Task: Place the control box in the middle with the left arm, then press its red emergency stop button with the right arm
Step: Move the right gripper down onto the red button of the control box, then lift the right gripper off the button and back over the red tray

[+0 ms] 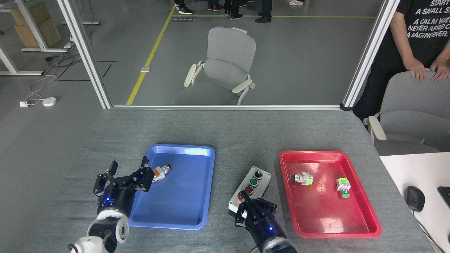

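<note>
Right gripper: black, jaw gap indiscernible, covering the red emergency stop button.
Left gripper: spread wide, empty, over blue plastic tray rim.
Surroundings: red plastic tray just right.
Oblong grey-lidded control box: long axis leans far-right, black knob farthest.

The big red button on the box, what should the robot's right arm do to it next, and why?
Probably push straight down. The right gripper sits right over the red emergency stop button, hiding most of it, and the control box already lies between the blue tray and red tray.
</note>
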Controlling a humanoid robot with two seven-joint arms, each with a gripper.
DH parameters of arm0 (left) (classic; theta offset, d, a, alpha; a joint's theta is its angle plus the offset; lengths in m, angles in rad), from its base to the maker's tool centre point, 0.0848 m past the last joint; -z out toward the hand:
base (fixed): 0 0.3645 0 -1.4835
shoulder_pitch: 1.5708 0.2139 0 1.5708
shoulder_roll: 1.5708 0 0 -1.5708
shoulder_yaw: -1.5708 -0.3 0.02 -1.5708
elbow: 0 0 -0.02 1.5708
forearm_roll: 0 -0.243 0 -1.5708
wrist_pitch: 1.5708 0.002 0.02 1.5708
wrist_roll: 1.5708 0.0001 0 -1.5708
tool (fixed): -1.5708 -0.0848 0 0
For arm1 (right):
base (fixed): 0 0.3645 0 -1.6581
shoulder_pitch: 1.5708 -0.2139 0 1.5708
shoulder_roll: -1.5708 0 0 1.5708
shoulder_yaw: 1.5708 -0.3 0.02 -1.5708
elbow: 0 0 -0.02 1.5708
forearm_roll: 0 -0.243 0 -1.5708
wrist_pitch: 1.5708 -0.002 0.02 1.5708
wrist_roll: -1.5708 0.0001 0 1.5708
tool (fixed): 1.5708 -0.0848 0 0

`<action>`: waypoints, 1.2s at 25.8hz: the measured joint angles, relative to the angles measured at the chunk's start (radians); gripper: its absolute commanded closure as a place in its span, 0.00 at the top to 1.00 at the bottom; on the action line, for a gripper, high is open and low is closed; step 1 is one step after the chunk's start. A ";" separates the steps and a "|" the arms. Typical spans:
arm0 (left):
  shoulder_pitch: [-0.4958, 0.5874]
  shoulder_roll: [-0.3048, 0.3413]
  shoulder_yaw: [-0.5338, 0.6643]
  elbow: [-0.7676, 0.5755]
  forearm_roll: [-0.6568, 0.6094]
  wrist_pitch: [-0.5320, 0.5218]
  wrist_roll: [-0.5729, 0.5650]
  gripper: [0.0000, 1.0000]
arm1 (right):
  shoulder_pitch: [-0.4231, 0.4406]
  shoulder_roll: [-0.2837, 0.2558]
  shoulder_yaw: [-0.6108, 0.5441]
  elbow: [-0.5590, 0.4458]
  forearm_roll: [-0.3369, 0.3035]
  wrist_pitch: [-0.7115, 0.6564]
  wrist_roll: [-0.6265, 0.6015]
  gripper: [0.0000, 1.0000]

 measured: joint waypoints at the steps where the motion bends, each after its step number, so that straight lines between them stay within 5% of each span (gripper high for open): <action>1: 0.000 0.000 0.000 0.000 0.000 0.000 -0.001 0.99 | 0.001 -0.001 0.001 0.002 0.000 0.000 -0.001 0.00; 25: -0.002 0.001 -0.001 0.001 -0.002 0.000 -0.001 0.99 | 0.005 0.001 0.001 -0.001 -0.009 0.031 0.022 0.00; 26: -0.002 0.001 -0.001 0.001 -0.002 0.000 -0.001 0.99 | 0.005 0.002 -0.002 -0.005 -0.009 0.035 0.024 0.04; 31: -0.002 0.001 -0.001 0.001 -0.003 0.000 -0.002 0.99 | 0.002 -0.001 -0.039 -0.041 -0.013 0.081 0.046 0.74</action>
